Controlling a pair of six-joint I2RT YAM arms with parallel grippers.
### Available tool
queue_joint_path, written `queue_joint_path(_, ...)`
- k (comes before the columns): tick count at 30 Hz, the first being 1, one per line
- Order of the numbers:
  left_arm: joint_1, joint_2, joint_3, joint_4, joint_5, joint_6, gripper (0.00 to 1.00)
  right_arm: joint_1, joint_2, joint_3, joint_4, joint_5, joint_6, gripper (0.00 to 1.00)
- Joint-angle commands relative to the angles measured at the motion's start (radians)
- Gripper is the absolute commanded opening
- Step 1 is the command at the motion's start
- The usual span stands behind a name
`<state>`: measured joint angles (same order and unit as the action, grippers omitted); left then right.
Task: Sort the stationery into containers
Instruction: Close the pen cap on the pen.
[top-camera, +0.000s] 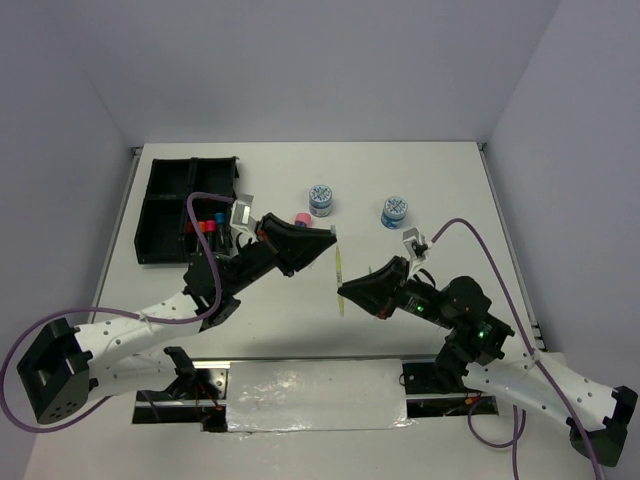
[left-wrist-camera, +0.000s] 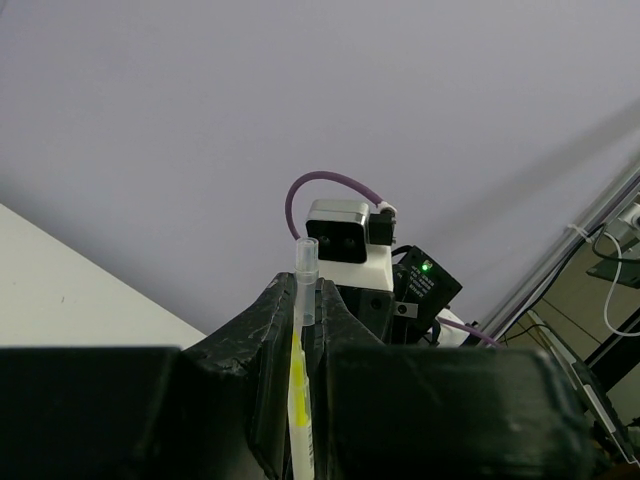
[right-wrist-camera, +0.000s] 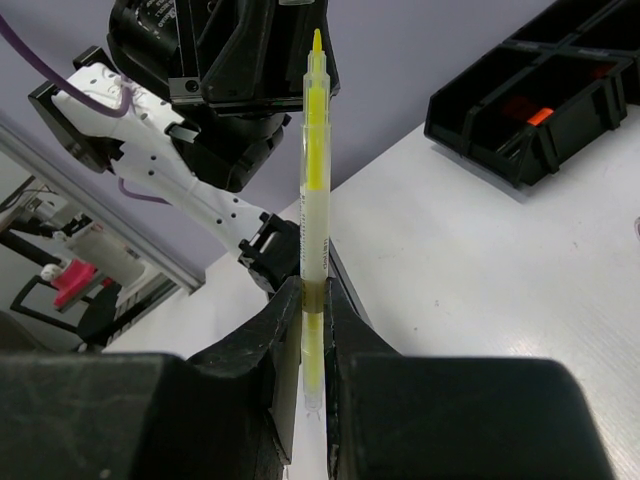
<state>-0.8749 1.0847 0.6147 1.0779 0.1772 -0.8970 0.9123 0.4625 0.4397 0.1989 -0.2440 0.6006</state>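
Left tool (top-camera: 327, 241) and right tool (top-camera: 346, 290) both clamp the yellow-green pen (top-camera: 340, 268); pulling apart now could bend or drop it.

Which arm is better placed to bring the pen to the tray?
Right. It grips the pen, but the left end effector holds only its cap, on the side nearer the tray. The right end effector is farther from the tray and would likely have to reach across.

A white counter (top-camera: 450, 170) stands boxed in by plain, pale lilac-grey walls (top-camera: 320, 70) on three sides, under soft, even light. A shiny silver strip (top-camera: 315, 395) runs along its near edge.
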Motion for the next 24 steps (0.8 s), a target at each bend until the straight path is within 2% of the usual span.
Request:
queue_joint_path(1,-0.004,0.001,-0.007,0.086,0.008,0.0,0.0,0.01,-0.005,0.054,0.034,-0.001,-0.018,0.0)
queue_joint_path(24,-0.004,-0.008,0.005,0.063,-0.001,0.012,0.0,0.008,0.051,0.088,0.005,0.014,-0.028,0.0)
